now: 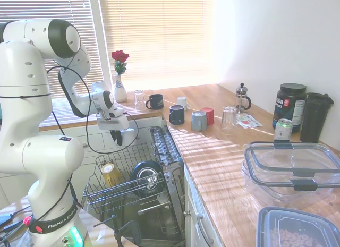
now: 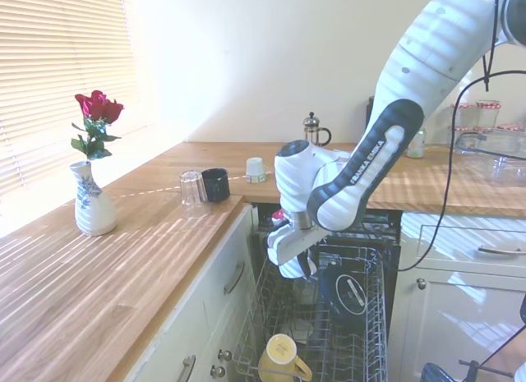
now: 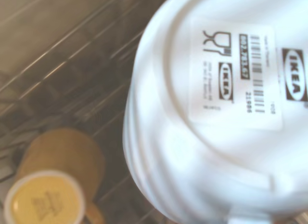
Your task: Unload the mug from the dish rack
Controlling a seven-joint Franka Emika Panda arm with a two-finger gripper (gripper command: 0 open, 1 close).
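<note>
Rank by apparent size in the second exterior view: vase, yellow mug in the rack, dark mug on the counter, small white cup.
1. Vase
2. Yellow mug, though it is nearest the camera, so its rank is unsure
3. Dark mug
4. Small white cup, clearly smallest, also farthest

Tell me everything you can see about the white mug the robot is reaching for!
The mug shows properly only in the wrist view, very close and a bit blurry. It is plain, glossy white and looks ceramic. Its bottom faces the camera, so it seems to be upside down. A white sticker with a barcode and IKEA logos is stuck on the base. It sits over the grey wires of the dish rack, near a yellow mug. In the outside views the gripper partly blocks it.
</note>
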